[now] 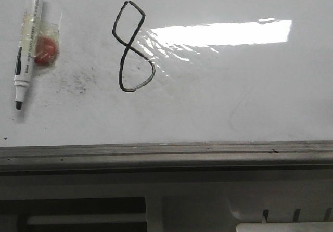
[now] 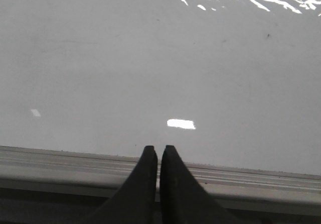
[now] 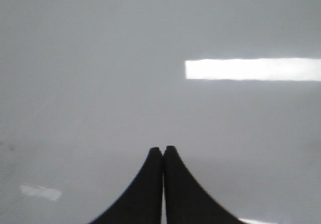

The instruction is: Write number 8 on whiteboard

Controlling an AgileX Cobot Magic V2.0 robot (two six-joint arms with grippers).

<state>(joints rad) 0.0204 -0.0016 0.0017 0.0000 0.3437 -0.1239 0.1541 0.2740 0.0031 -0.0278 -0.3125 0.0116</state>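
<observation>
The number 8 [image 1: 133, 47] is drawn in black marker on the whiteboard [image 1: 234, 102], left of the middle in the front view, with an angular upper loop and a rounder lower loop. A white marker [image 1: 28, 44] with a black tip lies on the board at the far left. Neither gripper shows in the front view. My left gripper [image 2: 159, 148] is shut and empty, over the board's near rail [image 2: 60, 163]. My right gripper [image 3: 162, 148] is shut and empty above bare board [image 3: 100, 83].
A clear wrapper with a red object [image 1: 46, 52] lies beside the marker. Grey smudges [image 1: 78, 81] mark the board left of the 8. A bright glare strip [image 1: 223, 33] lies right of it. The grey metal rail [image 1: 166, 154] runs along the near edge.
</observation>
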